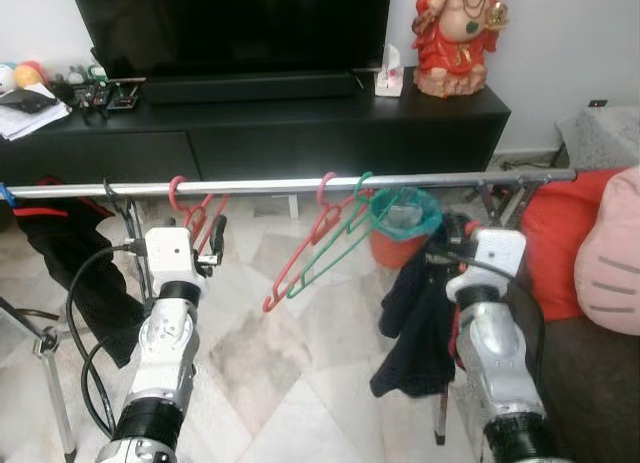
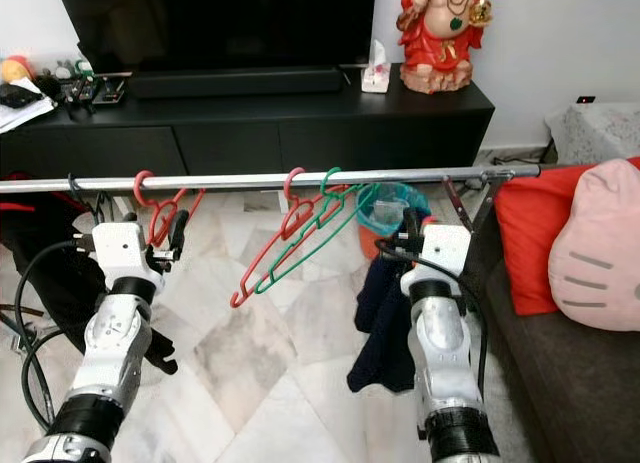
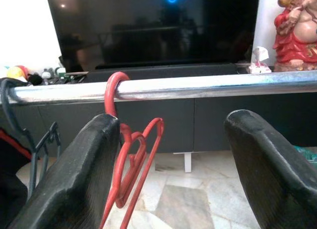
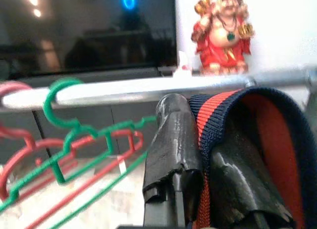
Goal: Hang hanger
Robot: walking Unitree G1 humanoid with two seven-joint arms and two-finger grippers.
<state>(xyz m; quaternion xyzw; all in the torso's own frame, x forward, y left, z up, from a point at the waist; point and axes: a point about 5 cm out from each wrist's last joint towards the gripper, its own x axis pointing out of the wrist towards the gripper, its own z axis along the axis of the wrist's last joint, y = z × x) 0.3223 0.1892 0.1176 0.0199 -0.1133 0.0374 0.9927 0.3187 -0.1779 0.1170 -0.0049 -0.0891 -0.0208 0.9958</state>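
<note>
While the left gripper (image 3: 168,179) gapes empty by a red plastic hanger (image 3: 130,162), that hanger hooks the shiny metal rail (image 3: 208,85). Right gripper (image 4: 208,179) pinches a ribbed knit garment (image 4: 257,135).

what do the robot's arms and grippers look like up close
Both arms are silver, segmented metal with black bands at the joints and a white boxy wrist housing. Black cables loop beside the left arm and over the right arm. The left gripper and right gripper each have two thick, glossy black fingers.
</note>
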